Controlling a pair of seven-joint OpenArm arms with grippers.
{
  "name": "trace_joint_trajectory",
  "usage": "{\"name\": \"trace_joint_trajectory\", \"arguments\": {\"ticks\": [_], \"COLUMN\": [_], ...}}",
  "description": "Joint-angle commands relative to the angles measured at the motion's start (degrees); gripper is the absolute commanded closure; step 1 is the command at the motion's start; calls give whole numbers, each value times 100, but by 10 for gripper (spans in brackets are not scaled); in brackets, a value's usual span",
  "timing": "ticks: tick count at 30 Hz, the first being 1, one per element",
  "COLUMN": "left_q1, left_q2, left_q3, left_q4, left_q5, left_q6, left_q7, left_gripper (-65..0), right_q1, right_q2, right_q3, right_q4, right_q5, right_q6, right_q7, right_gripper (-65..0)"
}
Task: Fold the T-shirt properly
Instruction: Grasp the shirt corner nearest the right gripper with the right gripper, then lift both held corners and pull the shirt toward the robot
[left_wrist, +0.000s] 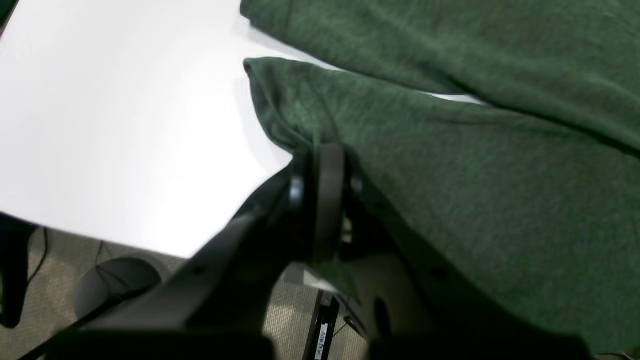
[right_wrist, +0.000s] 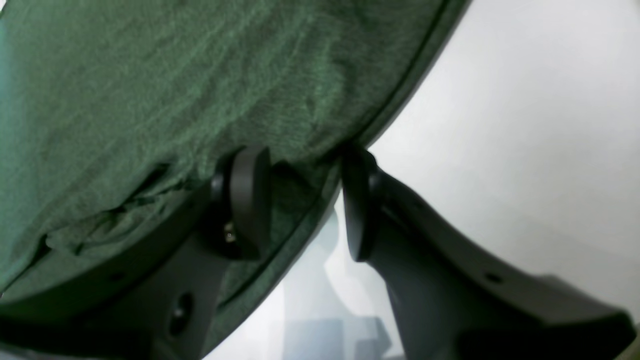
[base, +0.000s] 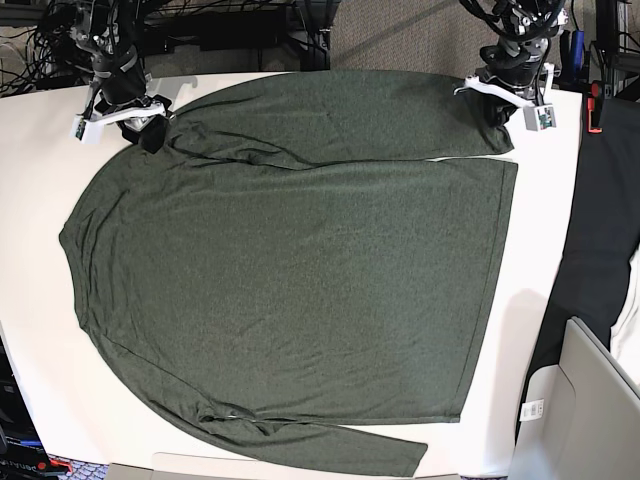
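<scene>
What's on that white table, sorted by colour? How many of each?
Green: 1, the T-shirt, spread flat on the table.
Total: 1.

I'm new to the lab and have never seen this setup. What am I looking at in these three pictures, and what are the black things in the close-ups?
It is a robot with two arms. The base picture looks down on a white table where a dark green long-sleeved T-shirt lies spread flat. The other two pictures come from cameras on the arms' wrists. The black parts are each arm's pincer. The left pincer is shut on the T-shirt's fabric near the table's edge. The right pincer is open, with one finger under the cloth and the shirt's hem running between its fingers. At the table's side hangs a black cloth.
</scene>
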Motion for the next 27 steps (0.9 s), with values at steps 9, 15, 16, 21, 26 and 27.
{"name": "trace_joint_trajectory", "arguments": {"ticks": [9,15,16,21,26,27], "left_q1": [29,134,160,371,609,644], "left_q2": [-27,-54,-54,-71,-80,-80], "left_q3": [-24,-24,-24,-33,-33,-33], "left_q4": [107,107,107,274,406,423], "left_q5": [-31,-31,-31,-31,-31,-31], "left_q6": [-14,-14,-14,-14,-14,-14], "left_q7": [-107,-142,-150,-159,-168,-168], "left_gripper": [0,0,0,0,0,0], "right_q1": [12,-322,-384,-744,-1069,-1113], "right_q2": [27,62,71,230,361,414], "right_q3": [53,423,493,809,915,915], "right_q4": [21,531,628,935,962,962], "right_q5": [-13,-13,-13,-13,444,532], "right_q6": [-34,54,168,924,1109,1109], "right_q7": [-156,-156,-156,-156,-156,-156], "right_gripper": [0,-2,-2,-2,-2,-2]}}
